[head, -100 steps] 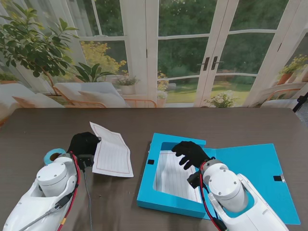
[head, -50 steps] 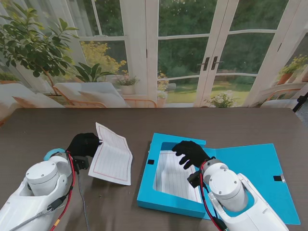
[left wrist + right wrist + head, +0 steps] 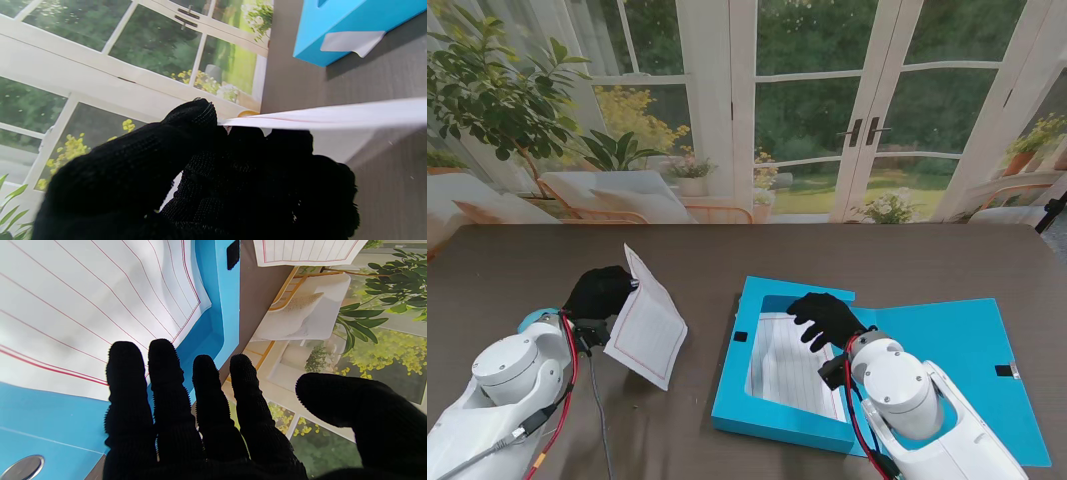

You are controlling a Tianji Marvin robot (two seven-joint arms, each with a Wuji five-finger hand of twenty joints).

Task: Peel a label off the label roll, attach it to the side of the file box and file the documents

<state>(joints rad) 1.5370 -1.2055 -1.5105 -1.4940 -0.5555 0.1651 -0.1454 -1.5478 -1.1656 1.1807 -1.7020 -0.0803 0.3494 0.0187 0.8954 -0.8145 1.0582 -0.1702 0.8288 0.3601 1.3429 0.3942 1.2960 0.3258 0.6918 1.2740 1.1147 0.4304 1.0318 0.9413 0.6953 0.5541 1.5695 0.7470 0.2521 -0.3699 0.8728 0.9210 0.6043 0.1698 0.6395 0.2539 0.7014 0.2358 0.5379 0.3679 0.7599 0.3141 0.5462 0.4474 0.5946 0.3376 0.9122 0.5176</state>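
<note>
I count 2 lined sheets. One lies inside the open blue file box (image 3: pixel 772 415); the other sheet (image 3: pixel 645 326) is pinched by my left hand (image 3: pixel 599 293), tilted up off the table, left of the box. 1 label (image 3: pixel 353 41) shows on the box side. Right hand (image 3: pixel 825 318) hovers over the box w/ fingers spread, holding nothing. Label roll (image 3: pixel 531 321) mostly hidden behind my left arm.
</note>
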